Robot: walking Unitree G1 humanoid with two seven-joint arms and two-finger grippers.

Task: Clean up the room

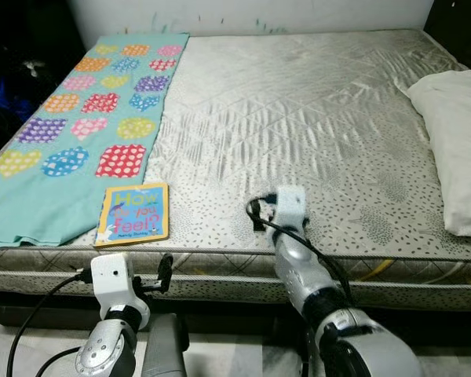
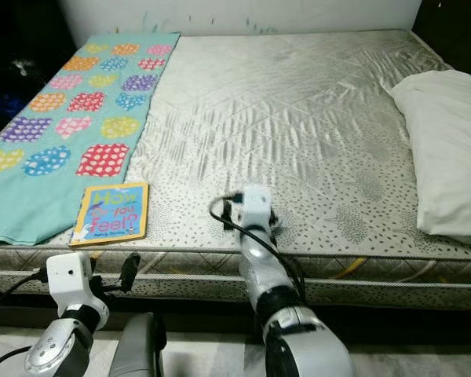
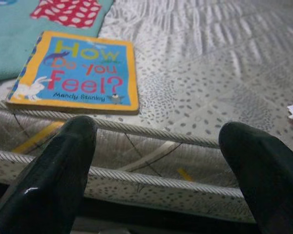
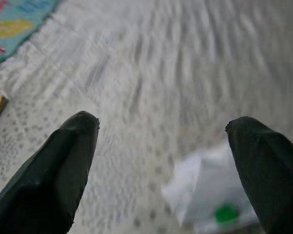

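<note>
On mattress (image 1: 314, 126) – book (image 1: 133, 214), right tool (image 4: 161, 131) spread

Even, bright light sheens the bed (image 1: 314, 118); head views are sharp, the right wrist view blurred, room corners dark.

Bare mattress (image 1: 314, 126) against white wall (image 1: 251, 14)

Two silver jointed metal arms carry white box-shaped wrist modules (image 1: 112, 276), looped black cables (image 1: 298, 236), and glossy black tapered fingers (image 3: 53, 180).
</note>
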